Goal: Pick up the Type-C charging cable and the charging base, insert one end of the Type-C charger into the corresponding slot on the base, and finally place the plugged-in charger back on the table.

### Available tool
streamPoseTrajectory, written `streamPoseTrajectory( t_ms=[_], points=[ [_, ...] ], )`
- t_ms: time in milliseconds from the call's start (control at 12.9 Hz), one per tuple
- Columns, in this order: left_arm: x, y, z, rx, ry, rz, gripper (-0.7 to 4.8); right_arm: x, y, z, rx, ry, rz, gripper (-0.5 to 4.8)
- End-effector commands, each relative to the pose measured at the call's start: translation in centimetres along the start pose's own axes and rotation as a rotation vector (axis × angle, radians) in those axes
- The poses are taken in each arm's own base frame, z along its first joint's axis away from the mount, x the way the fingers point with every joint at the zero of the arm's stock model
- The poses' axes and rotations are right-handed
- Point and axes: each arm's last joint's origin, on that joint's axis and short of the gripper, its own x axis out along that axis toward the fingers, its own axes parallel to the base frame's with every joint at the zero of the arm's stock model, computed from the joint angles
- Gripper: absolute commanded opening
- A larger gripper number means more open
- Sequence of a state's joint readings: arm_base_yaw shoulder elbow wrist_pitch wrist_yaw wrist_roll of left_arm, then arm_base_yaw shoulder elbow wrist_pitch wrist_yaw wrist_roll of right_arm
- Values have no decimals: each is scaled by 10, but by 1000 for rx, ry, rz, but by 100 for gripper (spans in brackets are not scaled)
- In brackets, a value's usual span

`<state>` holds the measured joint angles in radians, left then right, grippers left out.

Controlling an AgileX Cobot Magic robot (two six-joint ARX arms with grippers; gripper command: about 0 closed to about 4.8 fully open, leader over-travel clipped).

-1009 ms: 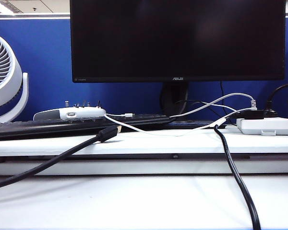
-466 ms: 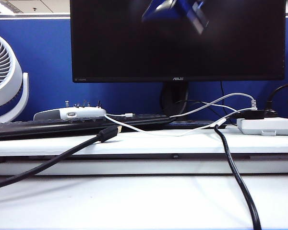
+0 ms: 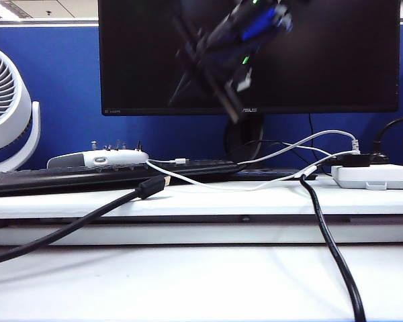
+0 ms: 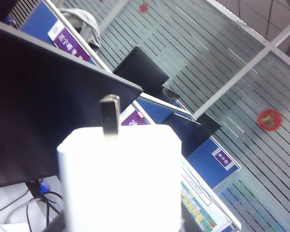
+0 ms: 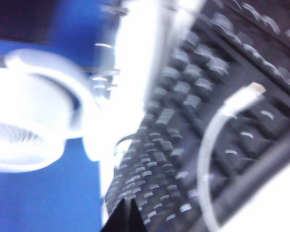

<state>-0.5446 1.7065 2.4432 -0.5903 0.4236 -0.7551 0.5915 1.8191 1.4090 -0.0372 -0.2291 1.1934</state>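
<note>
ASUS logo on monitor (image 3: 248, 57) lower bezel; other signs too blurred to read

Behind your desk stands a blue partition wall (image 3: 60, 87), with a strip of ceiling tiles and a lit ceiling lamp (image 3: 0, 9) showing above it. A large black monitor (image 3: 248, 57) on its stand fills the middle of your exterior view, and a white desk fan (image 3: 7, 107) sits at the left edge. From the left wrist view you see a frosted glass wall (image 4: 217, 53) with thin horizontal stripes, white frame bars and a round red sticker (image 4: 269, 119).
</note>
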Motion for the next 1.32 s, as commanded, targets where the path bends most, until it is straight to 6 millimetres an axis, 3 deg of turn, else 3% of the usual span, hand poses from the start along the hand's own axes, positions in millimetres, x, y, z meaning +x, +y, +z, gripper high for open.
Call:
streamPoseTrajectory(
  t_ms=[78, 310, 543, 776, 1086, 1164, 1241, 1319],
  points=[
    [-10, -11, 4, 29, 2, -68, 79, 24, -11, -23, -175, 112, -26, 350],
    [-10, -11, 4, 29, 2, -69, 79, 26, -13, -47, -353, 192, -91, 301],
    [-10, -12, 4, 29, 2, -70, 79, 26, -16, -51, -449, 179, -147, 269],
    [-11, -13, 4, 31, 1, -73, 79, 25, -18, -50, -556, 177, -170, 270],
    [-12, -13, 4, 31, 2, -75, 79, 35, -31, -54, -552, 208, -208, 269],
    [-12, -14, 5, 31, 2, -76, 79, 43, -42, -56, -543, 233, -244, 172],
    [-13, -14, 4, 31, 5, -81, 79, 45, -44, -56, -541, 241, -249, 19],
    [-14, -15, 5, 33, 6, -86, 79, 44, -44, -56, -564, 242, -249, -2]
  ],
)
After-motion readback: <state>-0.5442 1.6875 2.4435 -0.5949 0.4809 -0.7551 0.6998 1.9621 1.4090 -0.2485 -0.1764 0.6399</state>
